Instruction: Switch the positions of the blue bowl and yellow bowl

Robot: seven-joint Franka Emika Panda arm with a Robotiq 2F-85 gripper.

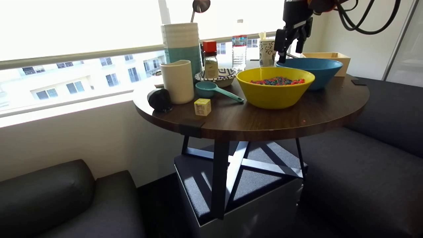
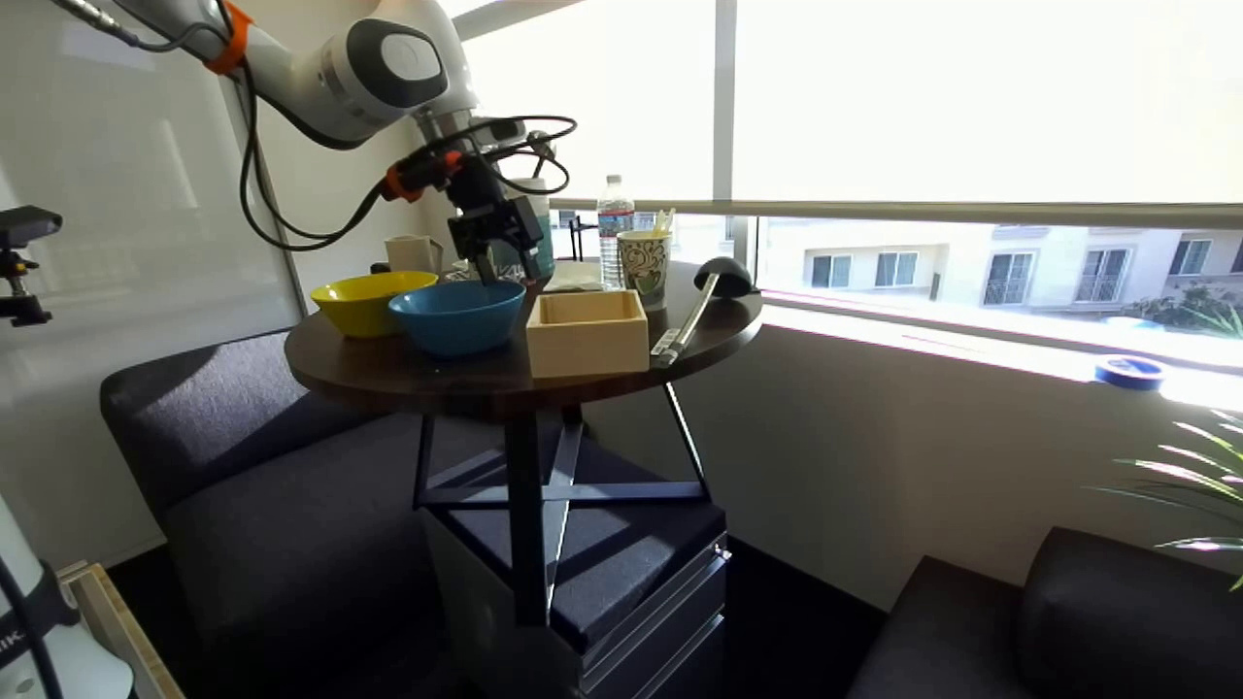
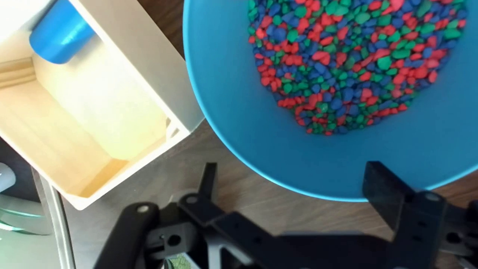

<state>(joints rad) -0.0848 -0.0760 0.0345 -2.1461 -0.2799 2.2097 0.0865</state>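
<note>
Blue bowl (image 2: 456, 325) beside yellow bowl (image 1: 276, 95); likely no swap yet, both left to move. Gripper (image 3: 292, 170) fingers (image 3: 208, 182) wide apart, empty.

Both exterior views look slightly down across the round dark-brown wooden table (image 1: 244, 122) from roughly opposite sides, standing back; the wrist view faces steeply down, close above the wide round teal-blue bowl (image 3: 317, 162) all 3 share.
</note>
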